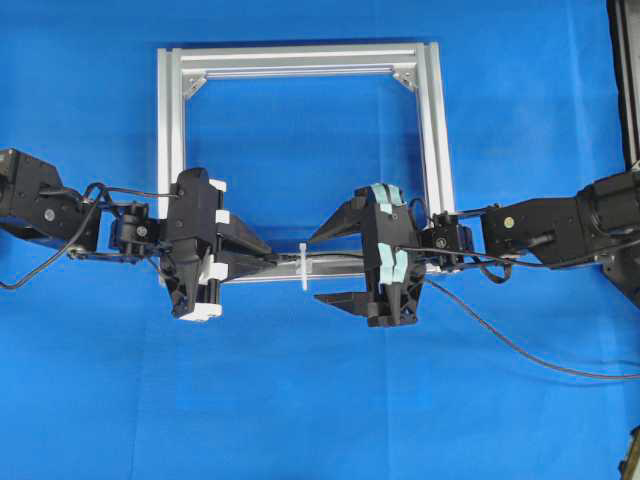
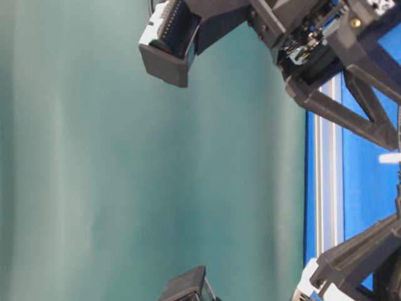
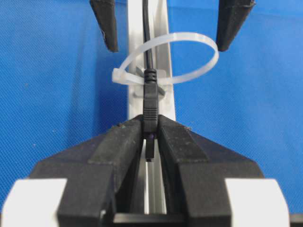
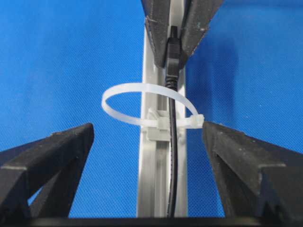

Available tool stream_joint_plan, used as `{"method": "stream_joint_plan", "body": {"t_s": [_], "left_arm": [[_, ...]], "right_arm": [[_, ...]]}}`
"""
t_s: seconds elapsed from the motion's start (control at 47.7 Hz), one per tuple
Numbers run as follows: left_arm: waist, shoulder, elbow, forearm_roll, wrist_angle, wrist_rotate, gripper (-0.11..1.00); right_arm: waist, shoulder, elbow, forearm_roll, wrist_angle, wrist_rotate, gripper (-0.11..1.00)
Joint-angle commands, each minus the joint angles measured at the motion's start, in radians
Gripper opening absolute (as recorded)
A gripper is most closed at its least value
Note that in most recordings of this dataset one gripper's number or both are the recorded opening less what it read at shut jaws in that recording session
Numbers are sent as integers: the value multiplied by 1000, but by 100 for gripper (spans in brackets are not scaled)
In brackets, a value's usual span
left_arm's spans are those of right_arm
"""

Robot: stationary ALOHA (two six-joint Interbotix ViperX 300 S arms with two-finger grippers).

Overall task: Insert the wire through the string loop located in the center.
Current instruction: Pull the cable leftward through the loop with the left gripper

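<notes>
The white string loop (image 1: 303,265) is tied to the front bar of the silver frame (image 1: 300,58). The black wire (image 1: 520,350) comes in from the right, runs along that bar and passes through the loop (image 3: 189,37). My left gripper (image 1: 268,253) is shut on the wire's plug (image 3: 150,101), just left of the loop. My right gripper (image 1: 314,268) is open, with one finger on each side of the bar, straddling the loop (image 4: 123,92) and touching nothing. In the right wrist view the wire (image 4: 173,161) lies between its open fingers (image 4: 47,161).
The square frame lies flat on the blue cloth, its back bar far from both arms. A black rail (image 1: 625,80) runs along the right edge. The wire trails off the right side across the cloth. The table-level view shows the bar (image 2: 326,188) and both grippers from the side.
</notes>
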Motion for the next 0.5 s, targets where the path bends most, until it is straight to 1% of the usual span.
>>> {"method": "stream_joint_plan", "body": {"t_s": [0.0,0.189,0.482], "left_arm": [[3,-23,-3,0,-5,2,8],[3,-77,57,2,-8,2,8],[3,-241,239,2,-9,-11,8]], "right_arm": [[0,-23,-5,2,-3,-2,90],[0,-23,-5,0,-2,-3,90],[2,-25,-3,-3,3,-5,90]]}}
